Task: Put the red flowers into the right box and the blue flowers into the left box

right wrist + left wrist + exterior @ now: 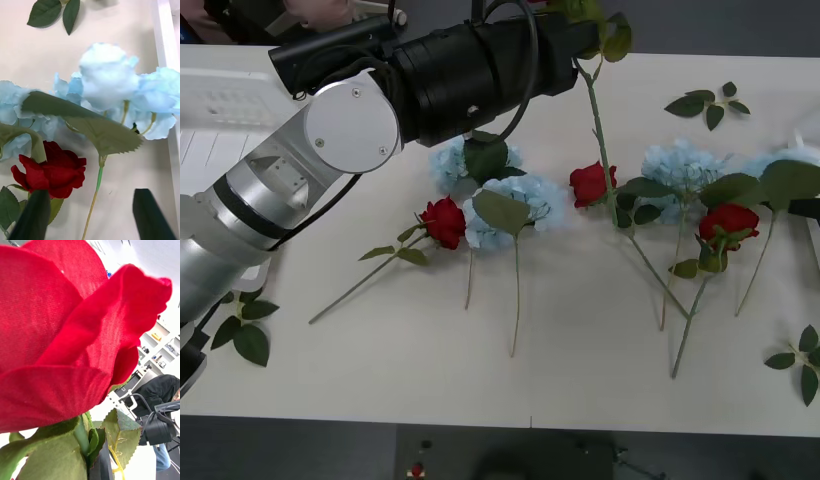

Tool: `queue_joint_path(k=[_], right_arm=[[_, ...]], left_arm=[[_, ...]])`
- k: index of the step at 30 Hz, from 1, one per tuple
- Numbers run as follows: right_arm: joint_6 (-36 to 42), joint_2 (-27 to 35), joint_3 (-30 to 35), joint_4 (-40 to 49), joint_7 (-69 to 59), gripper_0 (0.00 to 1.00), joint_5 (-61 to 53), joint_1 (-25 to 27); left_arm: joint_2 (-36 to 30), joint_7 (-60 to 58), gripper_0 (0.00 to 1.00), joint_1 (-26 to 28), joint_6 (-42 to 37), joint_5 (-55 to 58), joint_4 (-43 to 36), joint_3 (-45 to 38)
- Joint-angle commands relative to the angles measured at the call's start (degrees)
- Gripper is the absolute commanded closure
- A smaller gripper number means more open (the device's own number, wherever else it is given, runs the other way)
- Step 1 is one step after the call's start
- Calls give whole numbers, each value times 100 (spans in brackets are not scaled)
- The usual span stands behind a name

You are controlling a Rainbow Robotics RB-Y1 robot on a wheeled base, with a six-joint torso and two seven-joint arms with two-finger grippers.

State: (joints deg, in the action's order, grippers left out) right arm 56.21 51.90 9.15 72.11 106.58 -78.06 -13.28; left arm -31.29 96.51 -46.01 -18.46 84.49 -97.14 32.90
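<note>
A: What has the left tool (98,465) got?

B: It is closed on a red rose (67,330), gripping just under the head. The head sits right above the tool; the stem (598,130) hangs down from it, long axis near vertical, tip trailing toward the surface (480,370) among the lying flowers.

A: And the right tool (92,213)?

B: Spread wide, holding nothing, hovering over another red rose (50,174) and a blue flower (107,80) ahead of it, with the thin rim of the right box (165,45) beyond.

A: How should the carry go?

B: I'd keep the rose high so the dangling stem clears the blooms beneath, travel across to the right box, then lower stem first and let go only once the head is over the rim. The risk is the stem snagging a leaf below.
</note>
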Motion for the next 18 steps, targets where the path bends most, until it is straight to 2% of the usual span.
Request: queue_joint_path(k=[1,3,11,18], right_arm=[[136,171,78,207,135,0,-104,-105],[259,171,87,347,205,0,-333,-96],[549,531,96,1297,1365,0,-2697,291],[-14,575,114,2536,2059,0,-4235,915]], left_arm=[[-150,175,100,-136,79,-38,-59,-100],[-150,175,100,-136,88,-56,-68,-100],[-150,175,100,-127,105,-82,-68,-100],[-150,175,100,-127,105,6,-68,-100]])
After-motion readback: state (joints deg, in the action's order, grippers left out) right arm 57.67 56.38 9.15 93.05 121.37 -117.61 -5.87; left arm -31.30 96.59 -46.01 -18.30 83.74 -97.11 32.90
